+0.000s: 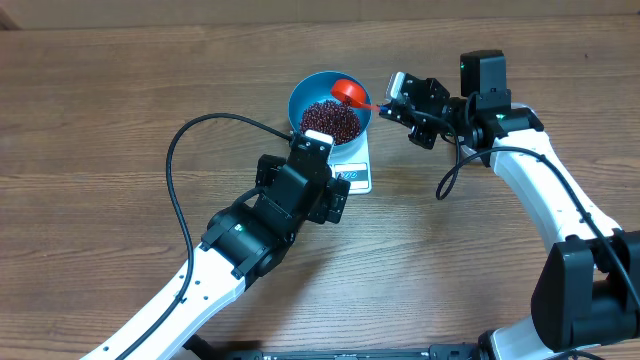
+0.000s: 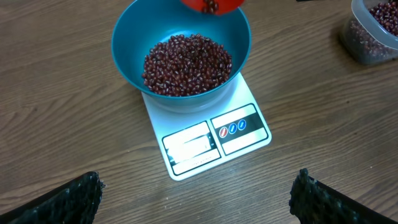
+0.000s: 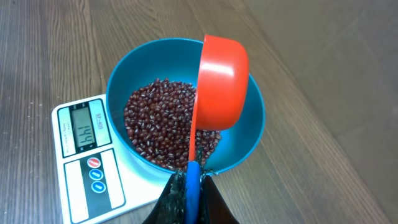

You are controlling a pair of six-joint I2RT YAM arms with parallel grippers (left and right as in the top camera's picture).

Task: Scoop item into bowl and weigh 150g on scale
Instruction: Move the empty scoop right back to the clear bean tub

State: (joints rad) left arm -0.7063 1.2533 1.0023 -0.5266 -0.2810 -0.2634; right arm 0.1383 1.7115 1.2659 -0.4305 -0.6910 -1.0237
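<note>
Above the bowl (image 3: 247, 138), right gripper (image 3: 191, 182) pinched the scoop (image 3: 221, 81), left gripper (image 2: 196, 200) spread; I feared tipping fast would overpour beans (image 3: 154, 119).

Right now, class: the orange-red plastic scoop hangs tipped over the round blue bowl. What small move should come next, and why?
Probably tip the scoop slightly further: the right end effector grips its handle, it stands on edge above the bowl on the flat white scale, and a few dark red-brown beans show inside it.

Maroon beans (image 2: 186, 65) heaped in blue bowl (image 2: 130, 62), upright on white scale (image 2: 239, 134)
</note>
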